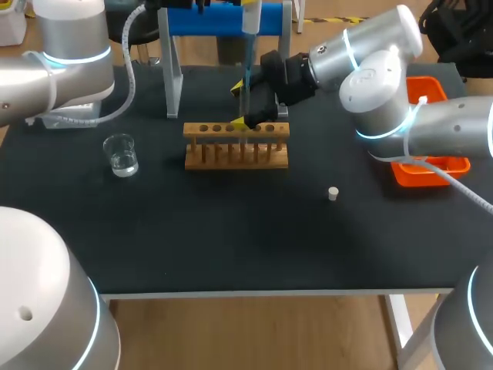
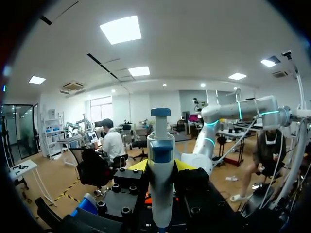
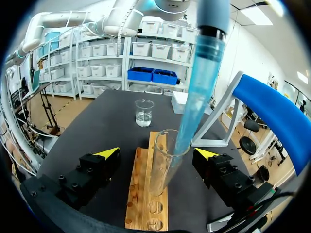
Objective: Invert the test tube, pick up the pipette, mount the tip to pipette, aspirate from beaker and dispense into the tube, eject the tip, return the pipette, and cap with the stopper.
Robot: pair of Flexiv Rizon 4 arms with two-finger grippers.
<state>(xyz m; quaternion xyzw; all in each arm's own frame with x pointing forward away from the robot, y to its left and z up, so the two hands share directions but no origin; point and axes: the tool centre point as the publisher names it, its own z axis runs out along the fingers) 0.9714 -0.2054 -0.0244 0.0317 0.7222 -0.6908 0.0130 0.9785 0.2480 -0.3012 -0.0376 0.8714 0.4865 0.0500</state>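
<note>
the beaker (image 1: 121,154) sits at the left of the dark tabletop (image 1: 231,231), upright, clear, with a little clear liquid in the bottom, well apart from everything else. to its right stands the wooden rack (image 1: 236,144), its row of holes running left to right across the tabletop.

the test tube (image 3: 162,170) stands upright in the rack, long axis vertical, open mouth up. it is clear glass, and i cannot tell whether there is liquid in it. the pipette (image 2: 160,184) hangs straight above it, long axis vertical, blue plunger end up. its pale blue see-through tip (image 3: 194,107) points down and the end of it is inside the tube's mouth.

the left pincer (image 2: 161,165) pinches the pipette's white body from both sides, a yellow tip against each flank. the right pincer (image 3: 157,153) is spread wide with one finger on either side of the tube, neither touching the glass.

behind the rack is the blue stand (image 1: 223,19) on grey legs, close behind the pipette. further right a small pale stopper (image 1: 333,193) lies alone on the tabletop, well clear of the rack. at the right edge an orange tray (image 1: 427,131) is partly hidden by the right arm.
</note>
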